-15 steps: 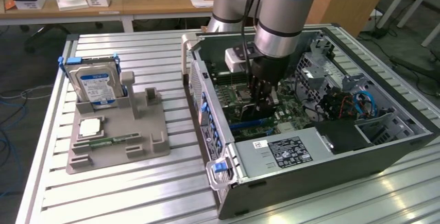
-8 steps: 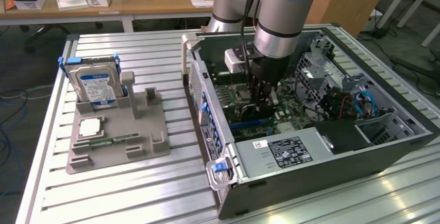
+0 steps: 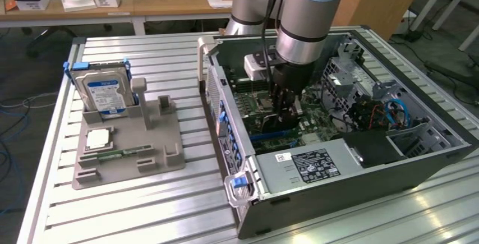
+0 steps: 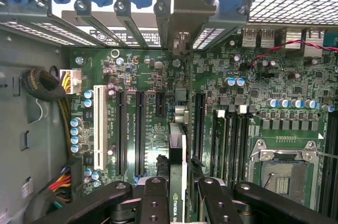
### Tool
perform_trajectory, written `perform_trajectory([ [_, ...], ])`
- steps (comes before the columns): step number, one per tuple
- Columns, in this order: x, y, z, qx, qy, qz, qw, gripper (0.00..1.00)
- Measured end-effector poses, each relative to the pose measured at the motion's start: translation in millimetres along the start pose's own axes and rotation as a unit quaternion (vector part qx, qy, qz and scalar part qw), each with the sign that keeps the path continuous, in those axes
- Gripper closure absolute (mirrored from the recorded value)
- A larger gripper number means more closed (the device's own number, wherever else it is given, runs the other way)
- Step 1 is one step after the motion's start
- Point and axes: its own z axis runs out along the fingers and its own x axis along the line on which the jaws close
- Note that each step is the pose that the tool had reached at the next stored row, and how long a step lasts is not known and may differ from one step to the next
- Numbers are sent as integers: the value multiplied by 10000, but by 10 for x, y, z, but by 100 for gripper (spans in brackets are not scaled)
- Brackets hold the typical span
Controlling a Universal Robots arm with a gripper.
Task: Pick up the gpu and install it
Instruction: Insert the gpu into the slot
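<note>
The gpu (image 4: 177,150) shows edge-on in the wrist view as a thin dark card standing upright over the green motherboard (image 4: 142,76). Its silver bracket (image 4: 182,20) reaches the row of rear slot covers. My gripper (image 4: 177,200) is shut on the card, one black finger (image 4: 153,197) on each side. In the exterior view my gripper (image 3: 283,115) reaches straight down into the open computer case (image 3: 359,176), low over the board, and its fingers hide most of the card.
Long black expansion slots (image 4: 140,129) lie beside the card, and the processor socket (image 4: 282,174) is on its other side. On the exterior view's left a grey holder (image 3: 127,154) carries a blue-labelled hard drive (image 3: 105,92), a processor chip (image 3: 98,138) and a memory stick (image 3: 112,155).
</note>
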Motion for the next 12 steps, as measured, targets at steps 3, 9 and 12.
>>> perform_trajectory([
  [3, 0, 2, 11, 0, 0, 0, 10000, 74],
  [9, 0, 4, 38, -2, 2, 0, 10000, 74],
  [12, 0, 5, 50, -2, 2, 0, 10000, 74],
])
